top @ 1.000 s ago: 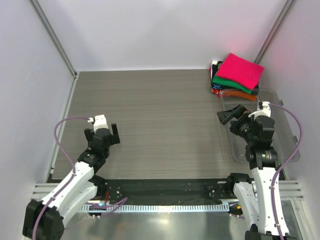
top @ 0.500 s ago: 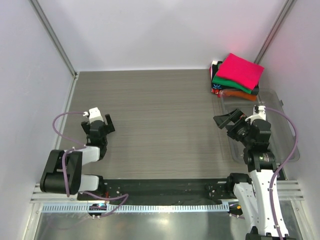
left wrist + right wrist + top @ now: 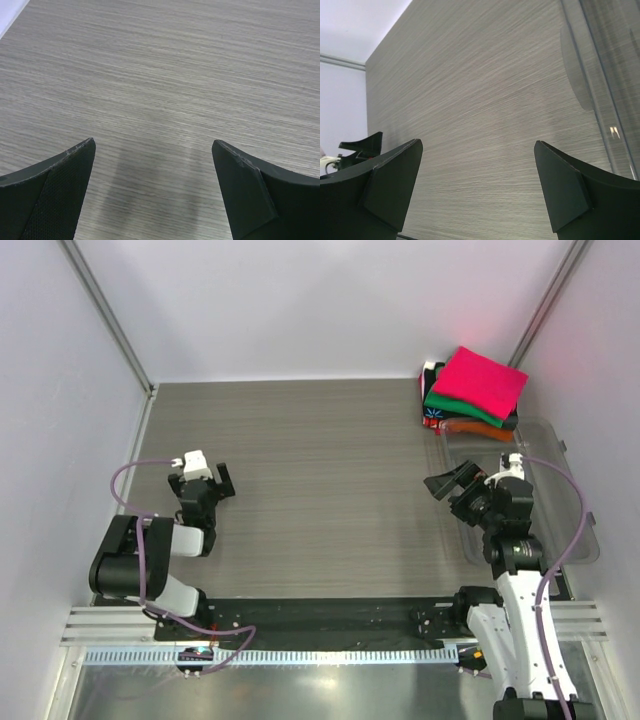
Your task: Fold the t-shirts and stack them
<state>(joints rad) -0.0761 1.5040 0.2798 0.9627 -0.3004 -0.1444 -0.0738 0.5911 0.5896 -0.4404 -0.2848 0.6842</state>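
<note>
Top external view: t-shirts [image 3: 475, 390] lie stacked in the far corner, task seemingly done, so left fingers [image 3: 55, 200] and right fingers [image 3: 385, 190] hang released, empty, above the table [image 3: 320, 460].

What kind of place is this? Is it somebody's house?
Probably a robot lab booth, not a house: a left arm and right arm bolted to a grey table, plain white walls boxing it in, and folded t-shirts stacked in a corner.
</note>
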